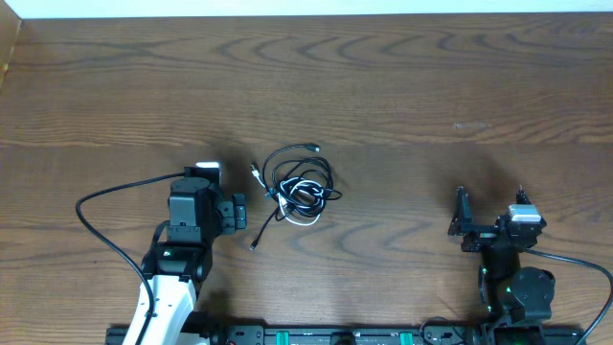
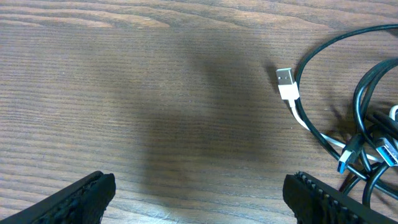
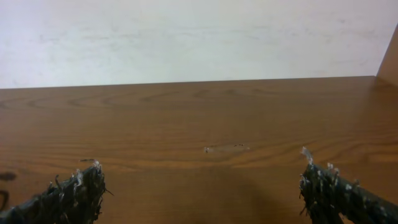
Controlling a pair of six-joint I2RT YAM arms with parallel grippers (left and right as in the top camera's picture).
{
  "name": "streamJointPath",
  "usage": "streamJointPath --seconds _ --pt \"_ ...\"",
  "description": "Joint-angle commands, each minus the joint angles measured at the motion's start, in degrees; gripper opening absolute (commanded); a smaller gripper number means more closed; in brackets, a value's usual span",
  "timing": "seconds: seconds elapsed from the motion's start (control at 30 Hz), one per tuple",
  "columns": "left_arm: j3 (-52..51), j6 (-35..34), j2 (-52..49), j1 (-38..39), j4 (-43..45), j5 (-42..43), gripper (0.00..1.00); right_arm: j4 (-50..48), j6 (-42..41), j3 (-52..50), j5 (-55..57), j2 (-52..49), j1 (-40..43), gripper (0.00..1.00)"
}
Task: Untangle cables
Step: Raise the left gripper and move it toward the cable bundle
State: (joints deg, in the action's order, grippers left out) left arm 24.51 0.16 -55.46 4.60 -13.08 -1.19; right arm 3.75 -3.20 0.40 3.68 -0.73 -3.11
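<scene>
— What are the claws doing now?
— My left gripper (image 2: 200, 182) is standing wide open and holding nothing. My right gripper (image 3: 200, 174) is gaping too, also empty.
— And the cables?
— The cables (image 1: 305, 195) are lying tangled on the table (image 1: 431, 96), just beside the left gripper and well apart from the right.

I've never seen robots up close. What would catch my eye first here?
A small knot of cables, black with one white, lies in the middle of the wooden table. The left fingers stand wide open beside it, near a white plug; the right fingers, also open, are far off.
</scene>
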Motion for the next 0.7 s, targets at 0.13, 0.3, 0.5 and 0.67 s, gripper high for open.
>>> streamJointPath --seconds 0.13,0.3,0.5,0.67 --pt "1.7 -0.3 -0.3 -0.1 -0.2 2.4 0.91 0.2 0.7 -0.1 0.3 0.3 0.2 0.99" --pt "1.7 -0.3 -0.3 -0.1 -0.2 2.5 0.91 0.2 0.7 -0.1 0.3 0.3 0.2 0.99" --pt "1.7 -0.3 -0.3 -0.1 0.0 2.5 0.91 0.2 0.7 -0.1 0.3 0.3 0.2 0.99" --pt "1.7 -0.3 -0.3 -0.1 0.1 2.5 0.91 0.2 0.7 -0.1 0.3 0.3 0.2 0.99"
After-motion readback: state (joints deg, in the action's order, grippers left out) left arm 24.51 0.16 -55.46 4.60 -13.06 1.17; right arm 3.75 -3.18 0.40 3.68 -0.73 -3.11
